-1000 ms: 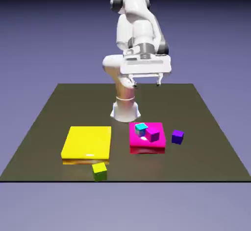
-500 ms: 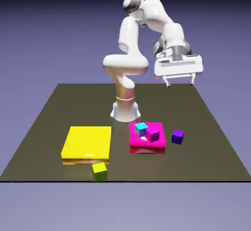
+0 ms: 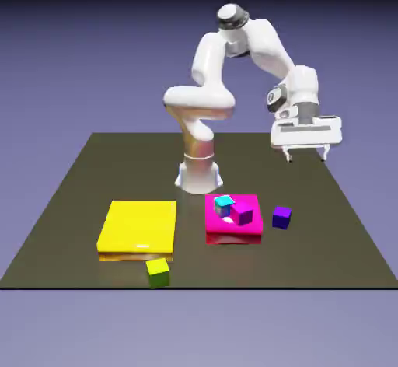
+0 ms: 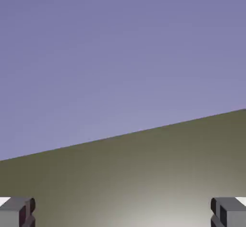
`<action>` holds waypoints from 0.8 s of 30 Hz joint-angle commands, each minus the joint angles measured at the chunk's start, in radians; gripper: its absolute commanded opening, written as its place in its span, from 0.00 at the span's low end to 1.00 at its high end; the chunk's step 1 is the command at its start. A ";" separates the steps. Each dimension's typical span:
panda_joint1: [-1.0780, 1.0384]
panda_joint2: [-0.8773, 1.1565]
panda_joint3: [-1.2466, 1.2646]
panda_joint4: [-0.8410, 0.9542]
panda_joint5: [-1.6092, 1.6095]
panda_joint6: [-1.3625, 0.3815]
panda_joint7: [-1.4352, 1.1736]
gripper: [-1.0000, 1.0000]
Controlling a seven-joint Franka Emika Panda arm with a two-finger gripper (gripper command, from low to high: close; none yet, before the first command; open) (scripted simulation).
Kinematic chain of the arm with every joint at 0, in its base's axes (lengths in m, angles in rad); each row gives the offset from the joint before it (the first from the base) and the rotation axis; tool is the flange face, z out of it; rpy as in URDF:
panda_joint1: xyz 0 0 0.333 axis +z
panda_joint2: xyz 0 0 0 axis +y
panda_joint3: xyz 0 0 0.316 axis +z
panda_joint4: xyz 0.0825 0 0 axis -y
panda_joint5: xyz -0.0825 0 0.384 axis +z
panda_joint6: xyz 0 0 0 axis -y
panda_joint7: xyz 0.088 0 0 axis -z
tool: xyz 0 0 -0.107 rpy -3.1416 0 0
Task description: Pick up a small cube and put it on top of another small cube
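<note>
White arm, exterior view: smooth, rounded links; fingers [image 3: 306,155] parted, holding nothing, above the counter [image 3: 116,171]
Indigo cube: small, flat-faced [image 3: 281,218], on the dark, matte counter, just beside the magenta block's exterior-view right
Magenta block: glossy, squared [image 3: 233,232], bearing cyan [image 3: 224,206] and magenta [image 3: 242,213] cubes
Hand view: grey fingertips wide apart; slanting counter edge

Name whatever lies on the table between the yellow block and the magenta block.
Only bare dark tabletop lies between the yellow block and the magenta block; the exterior view shows it.
</note>
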State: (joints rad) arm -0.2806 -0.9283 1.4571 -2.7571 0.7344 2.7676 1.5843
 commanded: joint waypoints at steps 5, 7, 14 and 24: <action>-0.036 -0.045 0.181 0.007 0.091 -0.034 0.105 0.50; -0.051 -0.062 0.254 0.009 0.128 -0.047 0.147 0.50; -0.102 -0.125 0.507 0.018 0.256 -0.094 0.294 0.50; -0.377 -0.168 0.765 0.118 0.471 0.078 0.146 0.50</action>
State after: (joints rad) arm -0.6578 -1.0961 2.2220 -2.6392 1.2053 2.8459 1.7300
